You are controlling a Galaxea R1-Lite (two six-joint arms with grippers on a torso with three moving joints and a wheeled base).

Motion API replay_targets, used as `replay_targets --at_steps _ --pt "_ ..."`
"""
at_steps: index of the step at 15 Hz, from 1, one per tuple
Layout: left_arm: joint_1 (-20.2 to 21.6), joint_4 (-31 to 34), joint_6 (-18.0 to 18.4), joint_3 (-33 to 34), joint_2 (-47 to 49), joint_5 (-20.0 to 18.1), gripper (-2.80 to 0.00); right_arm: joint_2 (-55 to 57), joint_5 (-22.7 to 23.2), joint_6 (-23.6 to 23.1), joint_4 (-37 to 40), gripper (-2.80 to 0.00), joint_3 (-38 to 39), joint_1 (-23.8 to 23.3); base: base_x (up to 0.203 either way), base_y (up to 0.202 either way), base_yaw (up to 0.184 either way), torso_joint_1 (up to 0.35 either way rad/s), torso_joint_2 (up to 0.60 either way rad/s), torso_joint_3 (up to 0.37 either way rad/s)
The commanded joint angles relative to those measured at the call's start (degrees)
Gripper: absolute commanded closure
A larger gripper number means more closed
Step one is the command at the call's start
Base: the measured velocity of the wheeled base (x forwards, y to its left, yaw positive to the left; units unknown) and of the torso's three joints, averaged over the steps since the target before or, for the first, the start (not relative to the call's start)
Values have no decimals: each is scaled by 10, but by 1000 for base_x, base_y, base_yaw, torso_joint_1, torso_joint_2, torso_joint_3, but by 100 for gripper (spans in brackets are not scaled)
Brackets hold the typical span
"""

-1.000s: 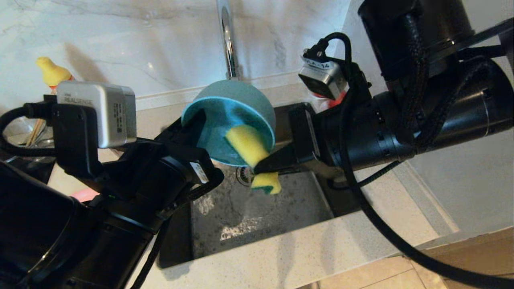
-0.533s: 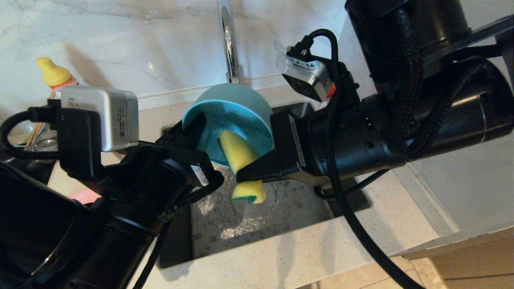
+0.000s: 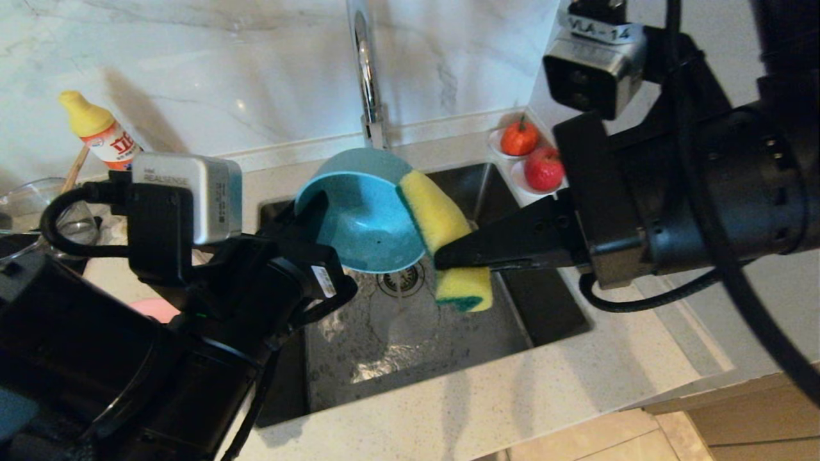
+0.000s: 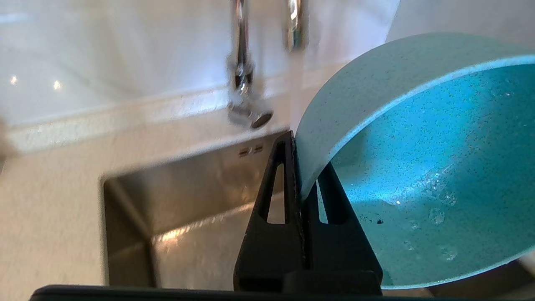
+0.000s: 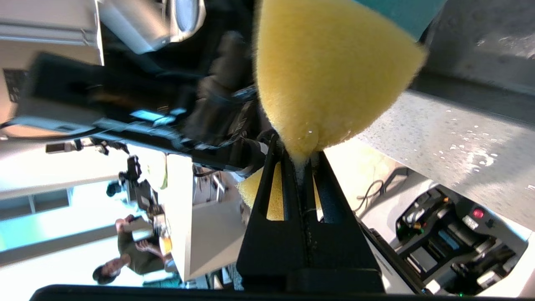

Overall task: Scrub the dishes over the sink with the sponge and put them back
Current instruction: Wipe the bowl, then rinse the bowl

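The bowl (image 3: 368, 218) hangs tilted over the sink (image 3: 410, 333), its hollow facing the robot, just above the drain (image 3: 400, 280) and below the tap (image 3: 365, 70). The left gripper (image 3: 312, 206) has its jaws closed thin on the bowl's rim at about 9 o'clock, one finger inside, one outside. It looks stiff, glazed and wet, with droplets inside, so I judge it slippery and chippable; a rim pinch is the only real hold, and it could pivot if pushed hard.

The sponge (image 3: 442, 224) lies against the bowl's rim at about 3 o'clock, its yellow foam facing away and its green face toward the rim. The right gripper (image 3: 445, 259) has its jaws shut tight across the sponge's middle, squeezing it to a waist. It is soft and light, and will give under pressure; a mid-body grip leaves both ends free to wipe.

At 1 o'clock from the sink two red fruits (image 3: 532, 153) sit on the table (image 3: 480, 397); a bottle (image 3: 102, 131) stands at 10 o'clock.
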Motion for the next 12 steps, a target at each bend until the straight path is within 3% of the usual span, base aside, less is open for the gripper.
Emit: replay_targets --at_steps 1,4,6,7,9,12 --pt "6 0 -7 15 24 2 0 -51 2 0 2 0 37 -5 0 0 0 0 0 0" --pt "10 5 -59 50 52 3 0 -85 2 -1 -2 0 59 -1 0 0 0 0 0 0" --pt "35 47 -76 57 56 2 0 -108 1 -18 0 0 63 -6 0 0 0 0 0 0" --pt "40 82 -86 56 52 2 0 -110 1 -21 0 0 63 -11 0 0 0 0 0 0" --pt "46 215 -109 55 37 1 0 -111 2 -22 -2 0 63 -51 0 0 0 0 0 0" --pt "72 368 -177 31 25 -17 0 -106 3 -22 -2 0 65 -74 0 0 0 0 0 0"
